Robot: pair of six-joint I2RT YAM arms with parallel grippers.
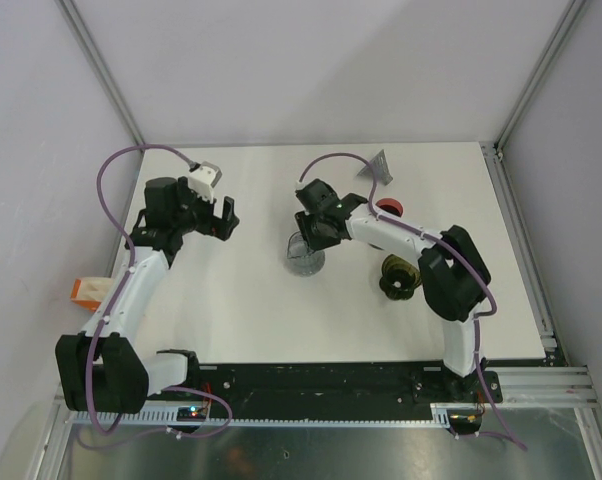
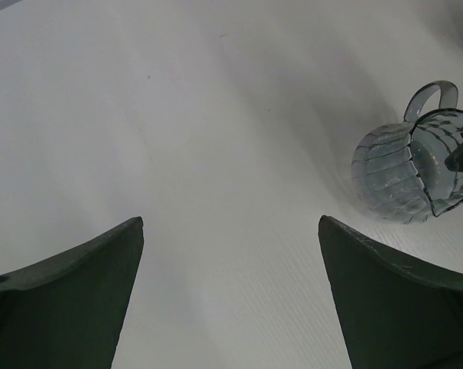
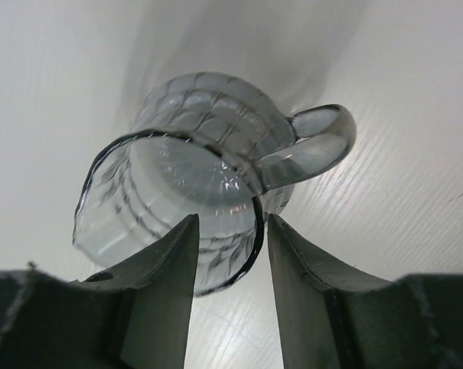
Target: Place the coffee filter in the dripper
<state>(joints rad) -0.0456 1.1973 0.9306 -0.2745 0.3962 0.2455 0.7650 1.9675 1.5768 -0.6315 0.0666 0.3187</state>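
The dripper [image 1: 306, 258] is a ribbed clear-glass cup with a handle, standing mid-table; it also shows in the left wrist view as the dripper [image 2: 404, 173] at the right edge. My right gripper [image 1: 307, 240] hangs just over it. In the right wrist view, the right gripper [image 3: 232, 219] straddles the rim of the dripper [image 3: 185, 146], one finger inside and one outside near the handle, with gaps on both sides. A pale grey folded piece at the back looks like the coffee filter [image 1: 381, 165], lying apart from both grippers. My left gripper [image 1: 224, 215] is wide open over bare table, as the left gripper [image 2: 230, 223] shows.
A red object [image 1: 389, 207] lies behind the right forearm. A dark round object [image 1: 399, 278] sits to the right of the dripper. An orange-and-white block [image 1: 86, 290] rests off the table's left edge. Metal frame posts stand at the back corners.
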